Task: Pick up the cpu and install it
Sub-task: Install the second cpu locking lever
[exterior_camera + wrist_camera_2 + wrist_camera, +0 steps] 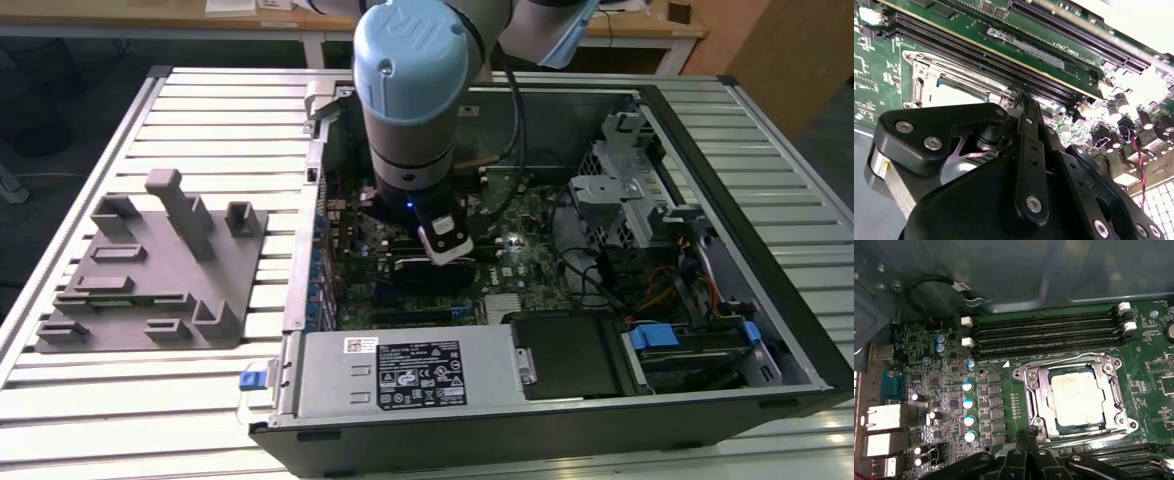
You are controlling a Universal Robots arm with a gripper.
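Fixture block (147, 275), grey plastic with slots and posts, lies at the exterior view's left on the slatted worktop (80, 400); I see no chip on it. Beside it toward the right stands the open computer case (787, 330), with the arm (414, 90) reaching down into it over the motherboard (527, 255).

In the first wrist view, memory slots (1049, 330) run across the board, and just below them sits the socket frame (1074, 395). The cpu (1077, 399) lies flat inside that frame, its pale metal top facing up and its edges square to the opening. It appears seated, so the pick and the placing are judged done. Whether the retention frame is latched over it cannot be told; securing may remain.

The pincer (1030, 436) hangs just beside the socket's near edge, apart from the chip and holding nothing that can be seen. In the second wrist view its fingers (1026, 145) meet at a thin line near the socket corner, so the jaws are judged narrow, essentially closed. The socket (949, 82) shows there behind the black linkage.
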